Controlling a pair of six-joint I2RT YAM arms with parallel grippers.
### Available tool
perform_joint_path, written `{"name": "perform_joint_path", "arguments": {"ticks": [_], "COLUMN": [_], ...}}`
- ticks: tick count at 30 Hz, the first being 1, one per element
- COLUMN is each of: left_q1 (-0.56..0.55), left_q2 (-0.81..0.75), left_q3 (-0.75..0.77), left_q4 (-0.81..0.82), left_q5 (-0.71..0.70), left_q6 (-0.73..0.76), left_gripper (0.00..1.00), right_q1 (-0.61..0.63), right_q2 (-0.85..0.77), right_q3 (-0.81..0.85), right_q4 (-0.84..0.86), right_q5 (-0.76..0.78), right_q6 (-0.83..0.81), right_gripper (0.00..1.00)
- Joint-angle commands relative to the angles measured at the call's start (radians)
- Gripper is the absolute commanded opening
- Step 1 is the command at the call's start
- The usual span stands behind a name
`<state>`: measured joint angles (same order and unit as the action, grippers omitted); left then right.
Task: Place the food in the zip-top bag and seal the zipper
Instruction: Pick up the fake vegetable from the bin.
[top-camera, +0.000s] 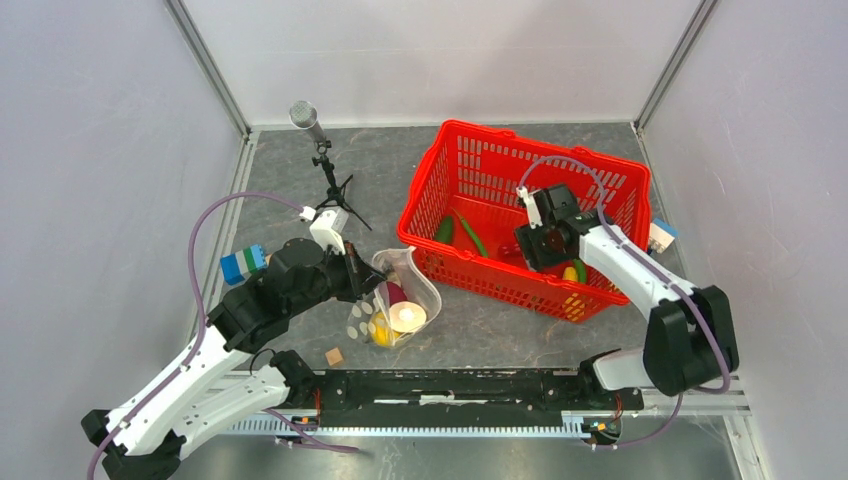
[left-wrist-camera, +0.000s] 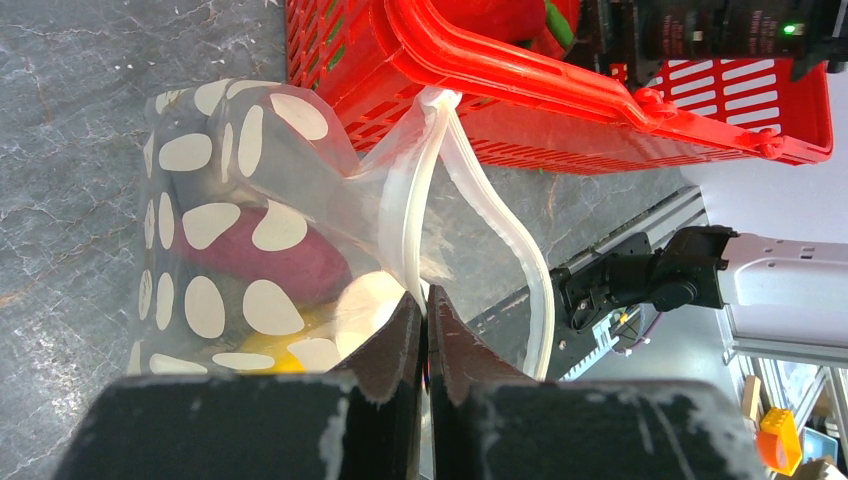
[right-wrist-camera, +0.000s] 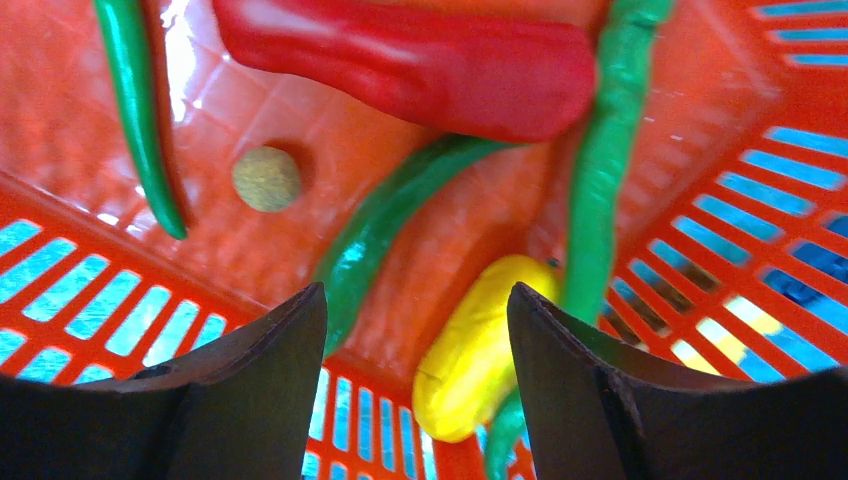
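The dotted zip-top bag (top-camera: 398, 305) stands with its mouth open beside the basket. A magenta aubergine (left-wrist-camera: 275, 258) and a yellow piece (left-wrist-camera: 272, 356) show through its wall (left-wrist-camera: 205, 225). My left gripper (left-wrist-camera: 427, 296) is shut on the white zipper (left-wrist-camera: 412, 200) and holds one lip up. My right gripper (right-wrist-camera: 416, 302) is open, low inside the red basket (top-camera: 470, 150). Another yellow piece (right-wrist-camera: 478, 350) lies between its fingers, closer to the right one. Around it lie a red chilli (right-wrist-camera: 420, 65), green pods (right-wrist-camera: 385, 225) and a brown lump (right-wrist-camera: 266, 179).
A microphone on a small tripod (top-camera: 322, 160) stands at the back left. Blue-green toy blocks (top-camera: 243, 264) sit beside the left arm, and a small wooden cube (top-camera: 334, 356) lies near the front rail (top-camera: 450, 385). Another block (top-camera: 662, 236) lies right of the basket.
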<state>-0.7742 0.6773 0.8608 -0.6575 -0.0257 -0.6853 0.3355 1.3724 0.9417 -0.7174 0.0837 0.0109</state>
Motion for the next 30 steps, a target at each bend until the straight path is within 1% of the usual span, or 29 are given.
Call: {"name": "perform_joint_path", "arguments": {"ticks": [1,3,4,7,9,11,12,15,16,18,21,24,26,30], "left_q1": [0.001,0.001,0.001,0.001,0.001,0.001,0.001,0.001,0.001,0.002,0.002,0.001,0.001,0.001], "left_q2": [-0.019,-0.022,-0.02,-0.019,-0.019,-0.017,-0.015,-0.01,-0.011,-0.012,-0.012,-0.006,0.0,0.006], "left_q3": [0.009,0.006,0.004,0.007,0.006,0.007,0.009,0.009,0.009,0.006,0.006,0.006,0.006,-0.002], "left_q4": [0.027,0.027,0.026,0.018,0.018,0.018,0.018,0.018,0.015,0.013,0.013,0.013,0.015,0.029], "left_q5": [-0.017,-0.023,-0.026,-0.03,-0.037,-0.043,-0.044,-0.042,-0.044,-0.049,-0.054,-0.057,-0.054,-0.045], "left_q6": [0.052,0.053,0.055,0.06,0.064,0.065,0.067,0.067,0.068,0.069,0.07,0.07,0.069,0.064], "left_gripper": [0.09,0.09,0.09,0.09,0.09,0.09,0.09,0.09,0.09,0.09,0.09,0.09,0.09,0.09], "right_q1": [-0.006,-0.006,-0.006,-0.007,-0.008,-0.007,-0.007,-0.007,-0.008,-0.009,-0.007,-0.007,-0.008,-0.007], "right_q2": [0.082,0.101,0.109,0.121,0.137,0.151,0.153,0.144,0.13,0.082,-0.031,-0.152,-0.239,-0.388], "right_q3": [-0.019,-0.054,-0.064,-0.102,-0.118,-0.127,-0.131,-0.121,-0.114,-0.087,-0.025,0.025,0.028,-0.03], "right_q4": [0.054,0.102,0.116,0.159,0.188,0.208,0.214,0.205,0.197,0.175,0.146,0.163,0.208,0.367], "right_q5": [0.01,-0.033,-0.04,-0.006,-0.045,-0.08,-0.08,-0.041,-0.04,-0.035,-0.048,-0.067,-0.081,-0.213], "right_q6": [0.073,0.095,0.107,0.136,0.138,0.144,0.147,0.153,0.151,0.152,0.155,0.153,0.145,0.136], "right_gripper": [0.68,0.67,0.65,0.64,0.61,0.52,0.49,0.37,0.36,0.32,0.31,0.28,0.27,0.2]}}
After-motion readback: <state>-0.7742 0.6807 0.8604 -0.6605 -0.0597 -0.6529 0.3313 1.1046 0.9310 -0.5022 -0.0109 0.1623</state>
